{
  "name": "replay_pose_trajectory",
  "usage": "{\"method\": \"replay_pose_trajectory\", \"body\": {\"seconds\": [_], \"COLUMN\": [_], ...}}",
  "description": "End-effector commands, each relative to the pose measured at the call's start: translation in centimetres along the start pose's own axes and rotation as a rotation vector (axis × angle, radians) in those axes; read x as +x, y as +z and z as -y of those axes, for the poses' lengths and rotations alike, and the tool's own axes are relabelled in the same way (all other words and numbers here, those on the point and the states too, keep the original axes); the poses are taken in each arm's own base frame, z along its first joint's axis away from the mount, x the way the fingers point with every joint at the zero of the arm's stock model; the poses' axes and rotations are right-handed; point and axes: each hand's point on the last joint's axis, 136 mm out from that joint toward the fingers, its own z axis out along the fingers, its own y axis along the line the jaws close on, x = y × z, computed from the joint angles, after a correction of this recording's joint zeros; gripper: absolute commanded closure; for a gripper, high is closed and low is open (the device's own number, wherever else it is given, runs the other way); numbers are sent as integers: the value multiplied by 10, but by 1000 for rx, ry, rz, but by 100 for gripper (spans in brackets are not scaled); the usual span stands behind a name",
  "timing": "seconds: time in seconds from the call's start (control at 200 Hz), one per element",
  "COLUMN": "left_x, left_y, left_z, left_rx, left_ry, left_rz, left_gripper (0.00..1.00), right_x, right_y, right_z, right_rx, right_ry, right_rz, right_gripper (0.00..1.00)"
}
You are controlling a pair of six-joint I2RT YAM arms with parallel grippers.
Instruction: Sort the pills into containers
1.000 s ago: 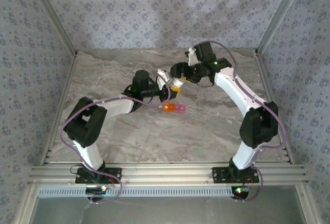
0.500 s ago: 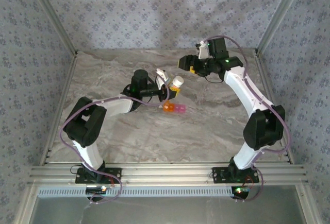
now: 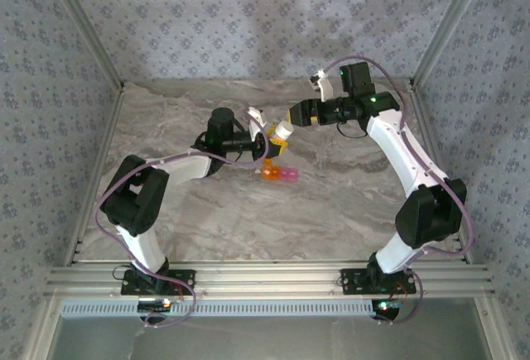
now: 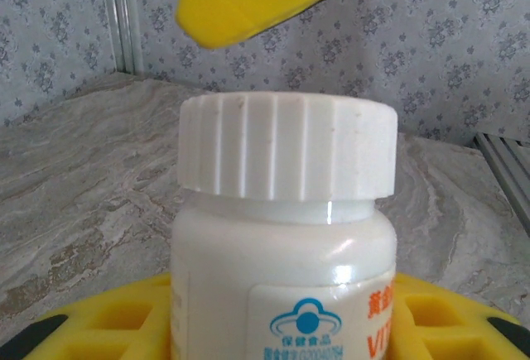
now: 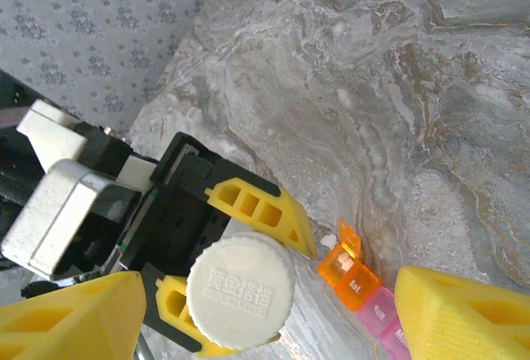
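Bottle gripped, cap on

Left claw (image 3: 269,139) was closed on the body of the white bottle (image 4: 281,244) and held it upright above the tabletop (image 3: 166,219), a little toward the far edge from the middle. The right claw (image 3: 296,117) stood wide over the cap (image 5: 240,291), with its yellow fingers (image 5: 464,314) on both sides and not touching it. The containers (image 5: 364,287), orange and pink joined side by side, lay near the middle of the tabletop, just beside the bottle; the orange lid (image 5: 349,241) seemed lifted. I judged the task to be under way: the cap was on, pale pills could be seen in the orange container, and some of the sorting was done. The bottle looked like glossy hard plastic with a printed label (image 4: 331,327), and the cap had vertical ribs. The fingers were matte yellow with square hollows, the containers translucent, the tabletop grey and marble-patterned.
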Motion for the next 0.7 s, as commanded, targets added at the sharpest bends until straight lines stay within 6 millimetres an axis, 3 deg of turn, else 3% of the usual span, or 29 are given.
{"method": "replay_pose_trajectory", "body": {"seconds": [0.0, 0.29, 0.5, 0.695], "left_x": [-13, -14, -16, -19], "left_y": [1, 1, 0, -2], "left_z": [4, 5, 6, 6], "left_rx": [42, 48, 49, 49], "left_ry": [12, 10, 13, 17], "left_rz": [21, 18, 21, 24], "left_gripper": [100, 100, 100, 100], "right_x": [3, 9, 9, 16], "right_y": [5, 21, 24, 29], "right_z": [-11, -16, -16, -18], "right_rx": [-32, -45, -55, -56], "right_ry": [-56, -71, -58, -55], "right_rz": [-33, -73, -73, -95], "right_gripper": [20, 25, 40, 41]}}
